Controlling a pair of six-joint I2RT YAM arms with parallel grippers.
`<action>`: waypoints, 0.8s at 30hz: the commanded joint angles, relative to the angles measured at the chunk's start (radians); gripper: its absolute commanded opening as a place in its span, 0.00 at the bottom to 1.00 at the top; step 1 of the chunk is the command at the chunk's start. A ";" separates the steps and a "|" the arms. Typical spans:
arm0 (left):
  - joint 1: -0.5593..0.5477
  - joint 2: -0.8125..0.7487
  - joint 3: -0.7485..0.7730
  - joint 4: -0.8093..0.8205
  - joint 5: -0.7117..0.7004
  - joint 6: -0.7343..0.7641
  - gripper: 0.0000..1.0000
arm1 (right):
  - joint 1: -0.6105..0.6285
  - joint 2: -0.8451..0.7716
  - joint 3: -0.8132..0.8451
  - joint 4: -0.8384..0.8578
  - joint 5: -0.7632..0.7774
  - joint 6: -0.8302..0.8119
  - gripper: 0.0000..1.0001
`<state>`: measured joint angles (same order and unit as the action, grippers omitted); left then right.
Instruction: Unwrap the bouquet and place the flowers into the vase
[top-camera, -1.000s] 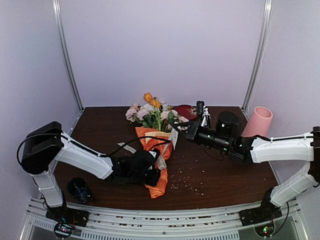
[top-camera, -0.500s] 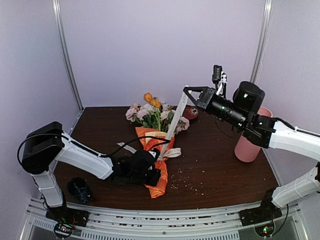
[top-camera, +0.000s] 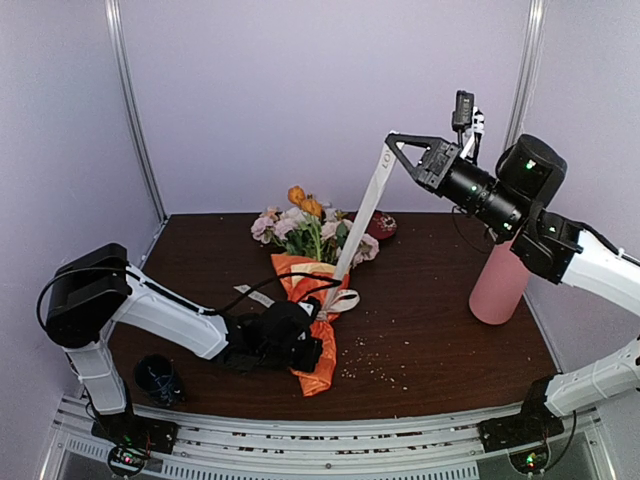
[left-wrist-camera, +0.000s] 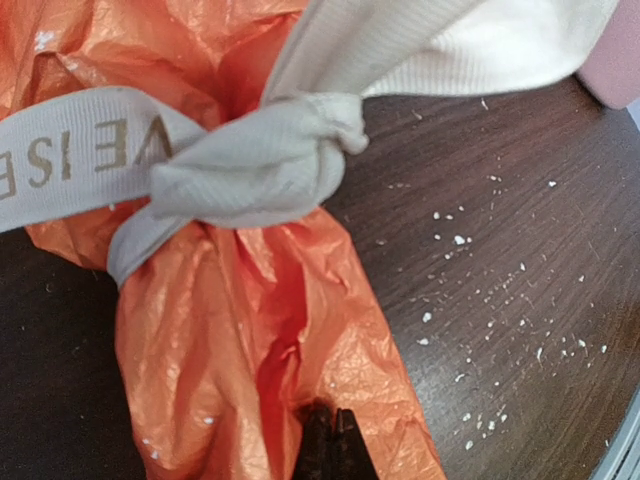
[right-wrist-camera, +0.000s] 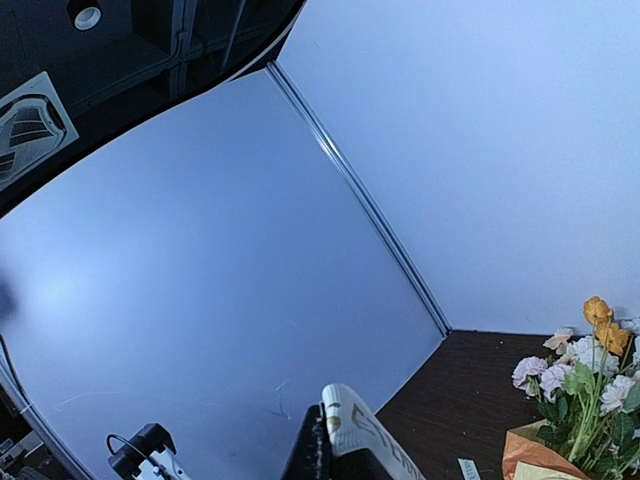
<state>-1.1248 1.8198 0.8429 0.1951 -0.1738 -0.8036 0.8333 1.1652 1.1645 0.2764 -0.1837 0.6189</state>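
Note:
The bouquet (top-camera: 312, 300) lies on the dark table, its pink, white and orange flowers (top-camera: 305, 225) pointing to the back. My left gripper (top-camera: 312, 352) is shut on the orange paper (left-wrist-camera: 250, 330) near its lower end, fingertips (left-wrist-camera: 322, 445) pinching a fold. A cream ribbon (left-wrist-camera: 250, 165) is knotted round the paper. My right gripper (top-camera: 392, 148) is high above the table, shut on the ribbon's (top-camera: 360, 220) end, which runs taut down to the knot. The wrist view shows that ribbon end (right-wrist-camera: 355, 432) between the right gripper's (right-wrist-camera: 335, 450) jaws. The pink vase (top-camera: 497, 288) stands at the right, its top hidden by the arm.
A small dark blue cup (top-camera: 158, 378) sits at the near left corner. A dark red dish (top-camera: 380, 224) lies behind the flowers. White crumbs (top-camera: 385, 368) dot the table right of the paper. The ribbon's other end lies left of the bouquet.
My right gripper has risen up and to the right with the ribbon end, drawing the ribbon out long and taut. The left gripper has held still on the paper.

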 joint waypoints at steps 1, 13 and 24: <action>0.007 0.067 -0.009 -0.104 0.018 -0.005 0.00 | -0.008 -0.051 0.051 0.034 -0.039 -0.033 0.00; 0.007 0.088 0.013 -0.113 0.023 0.003 0.00 | -0.009 -0.083 0.152 -0.055 0.014 -0.100 0.00; 0.007 -0.015 0.037 -0.152 0.008 0.038 0.01 | -0.009 -0.162 -0.060 -0.133 0.127 -0.142 0.00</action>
<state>-1.1248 1.8397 0.8795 0.1787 -0.1650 -0.7921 0.8295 1.0508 1.2186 0.1940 -0.1314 0.4999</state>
